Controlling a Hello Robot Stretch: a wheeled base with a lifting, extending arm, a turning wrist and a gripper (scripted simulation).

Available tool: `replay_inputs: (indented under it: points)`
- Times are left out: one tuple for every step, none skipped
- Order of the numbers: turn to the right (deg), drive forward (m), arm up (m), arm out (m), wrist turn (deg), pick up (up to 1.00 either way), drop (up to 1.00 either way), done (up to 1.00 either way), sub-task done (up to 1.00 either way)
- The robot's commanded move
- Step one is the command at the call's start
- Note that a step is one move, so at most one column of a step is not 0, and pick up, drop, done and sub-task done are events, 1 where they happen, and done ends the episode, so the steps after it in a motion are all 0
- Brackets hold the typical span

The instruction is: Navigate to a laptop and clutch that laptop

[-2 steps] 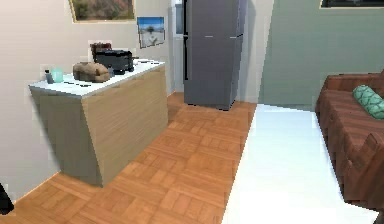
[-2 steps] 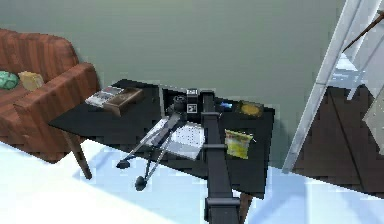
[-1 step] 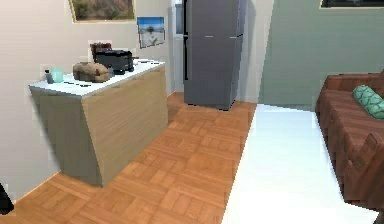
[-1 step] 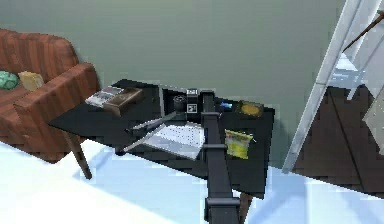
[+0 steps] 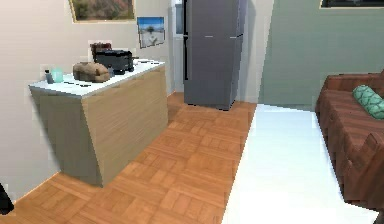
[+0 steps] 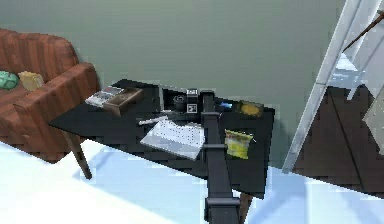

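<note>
The gripper (image 6: 178, 104) sits at the far end of the arm (image 6: 213, 165), a dark square bar that crosses the near edge of a low black table (image 6: 95, 122). I cannot tell whether the gripper holds anything, because the laptop (image 6: 175, 138) lies on the tabletop right at it. The laptop's pale grey keyboard deck is flat and speckled with keys, just on the near side of the fingers. What looks like its dark screen panel rises directly behind the gripper.

The table is a smooth, matt slab on slim legs. To the gripper's left lies a flat rectangular book (image 6: 113, 97) with a light cover. A thin pale pen (image 6: 150, 121) rests between that book and the laptop. To the right of the arm is a crinkled yellow packet (image 6: 238, 143). Farther out on that side are two small flat items, one bluish (image 6: 225, 105) and one tan (image 6: 250, 109), both too small for me to name. Well left of the gripper, a brown ribbed sofa (image 6: 40, 100) carries a green cushion (image 6: 8, 80) and a tan one (image 6: 30, 80). A white door frame (image 6: 325, 90) stands far to its right.

Ahead I see parquet flooring and a kitchen counter (image 5: 110, 120) with wood-panelled sides and a white top. It bears a brown loaf (image 5: 90, 72) and a boxy black appliance (image 5: 115, 60). A tall grey fridge (image 5: 212, 55) stands beyond it, and a white rug (image 5: 285, 160) runs beside the sofa.
</note>
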Motion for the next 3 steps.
replay_inputs:
  points:
    - [0.0,0.00,0.00,0.00,45.0,0.00,0.00,0.00,0.00]
    - [0.0,0.00,0.00,0.00,15.0,0.00,0.00,0.00,0.00]
    - [0.0,0.00,-0.30,0.00,0.0,0.00,0.00,0.00,0.00]
